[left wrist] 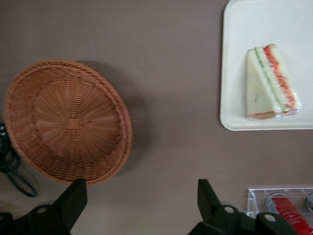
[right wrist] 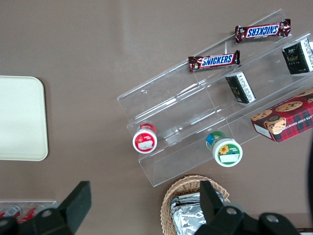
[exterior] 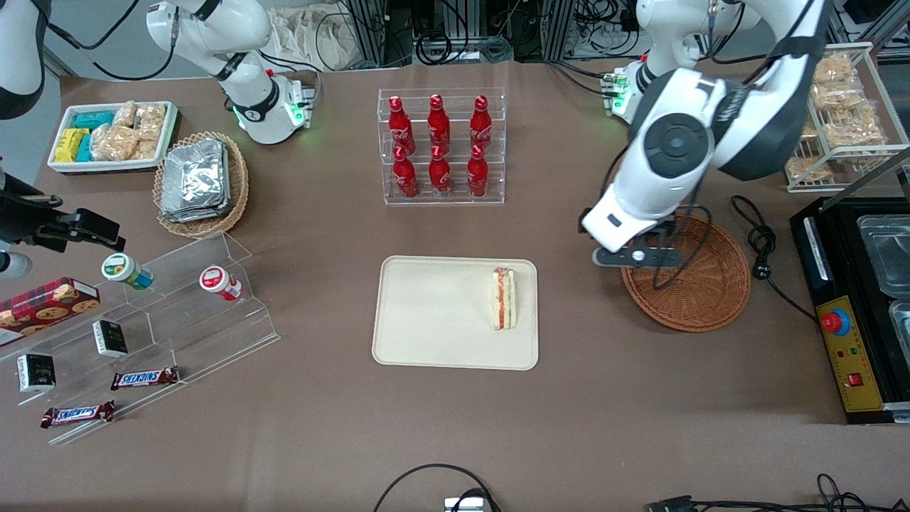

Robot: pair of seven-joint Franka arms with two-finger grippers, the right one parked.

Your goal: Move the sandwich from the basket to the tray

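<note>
1. Front view first, and the biggest thing that counts is the tray (exterior: 434, 320), flat on the table nearer the camera than the rack of red bottles (exterior: 441, 146).
2. Next in size, the basket (exterior: 700, 288) sits toward the working arm's end of the table, well apart from the tray, with nothing in it that I can see.
3. Over the basket's tray-side rim hangs the gripper (exterior: 635, 254); from its own wrist camera the black fingers (left wrist: 73, 198) stand spread wide with nothing between them.
4. Smallest, the sandwich (exterior: 504, 298) lies on the tray near the edge closest to the basket, filling edge showing.
5. To my eye the job looks done. The risk left is small: a low sweep of the arm could clip the basket rim and drag it.
</note>
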